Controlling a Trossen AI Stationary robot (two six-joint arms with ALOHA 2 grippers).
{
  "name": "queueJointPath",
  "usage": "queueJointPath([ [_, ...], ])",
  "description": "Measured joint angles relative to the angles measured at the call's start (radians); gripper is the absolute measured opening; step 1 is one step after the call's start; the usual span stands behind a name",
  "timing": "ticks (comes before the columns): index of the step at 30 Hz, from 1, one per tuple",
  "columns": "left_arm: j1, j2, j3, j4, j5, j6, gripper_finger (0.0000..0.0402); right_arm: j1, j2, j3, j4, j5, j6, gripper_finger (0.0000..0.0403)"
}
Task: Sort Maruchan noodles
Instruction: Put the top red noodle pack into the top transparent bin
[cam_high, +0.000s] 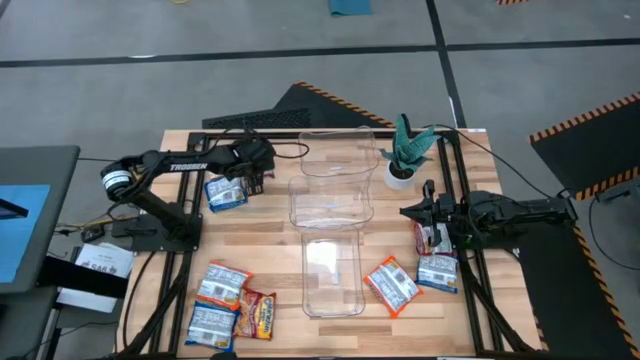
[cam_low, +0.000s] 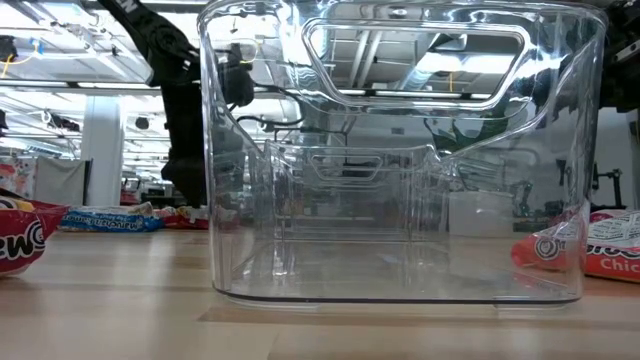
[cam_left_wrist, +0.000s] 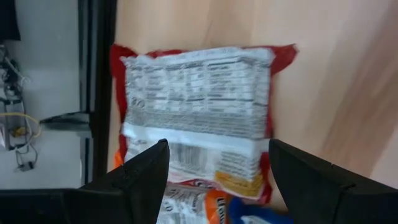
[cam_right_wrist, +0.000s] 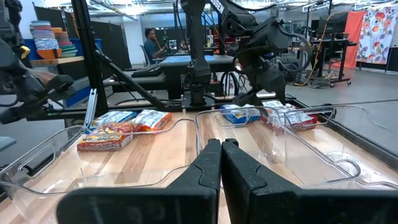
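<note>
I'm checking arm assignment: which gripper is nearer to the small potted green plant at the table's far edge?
Right. The right gripper sits just below the potted green plant, on its side of the table; the left gripper is across the clear plastic bins.

Grey floor (cam_high: 150, 30) with striped hazard mats (cam_high: 585, 125).

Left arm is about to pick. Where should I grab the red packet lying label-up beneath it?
Come straight down on the red packet: it lies flat on the wood, so only its side edges offer a pinch. The left gripper is open and straddles it; close across the middle, probably clear of the end where the blue packet meets it.
</note>
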Motion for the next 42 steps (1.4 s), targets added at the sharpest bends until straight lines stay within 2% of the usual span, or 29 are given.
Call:
queueJointPath([
  [11,0.029,0.000,0.000,-0.041,0.049,0.049,0.0258,0.000,0.000,0.000,0.000,0.000,0.000,0.0038],
  [18,0.029,0.000,-0.065,-0.011,-0.038,0.130,0.0258,0.000,0.000,0.000,0.000,0.000,0.000,0.0038],
  [22,0.029,0.000,-0.090,0.064,-0.046,0.140,0.0258,0.000,0.000,0.000,0.000,0.000,0.000,0.0038],
  [28,0.030,0.000,-0.093,0.089,-0.051,0.156,0.0248,0.000,0.000,0.000,0.000,0.000,0.000,0.0038],
  [30,0.030,0.000,-0.093,0.090,-0.051,0.149,0.0226,0.000,0.000,0.000,0.000,0.000,0.000,0.0038],
  [32,0.030,0.000,-0.093,0.090,-0.051,0.136,0.0188,0.000,0.000,0.000,0.000,0.000,0.000,0.0038],
  [37,0.028,0.000,-0.093,0.090,-0.050,0.117,0.0036,0.000,0.000,0.000,0.000,0.000,0.000,0.0038],
  [38,0.026,-0.001,-0.093,0.090,-0.051,0.109,0.0019,0.000,0.000,0.000,0.000,0.000,0.000,0.0038],
  [42,0.023,-0.021,-0.080,0.066,-0.049,0.094,0.0003,0.000,0.000,0.000,0.000,0.000,0.000,0.0038],
])
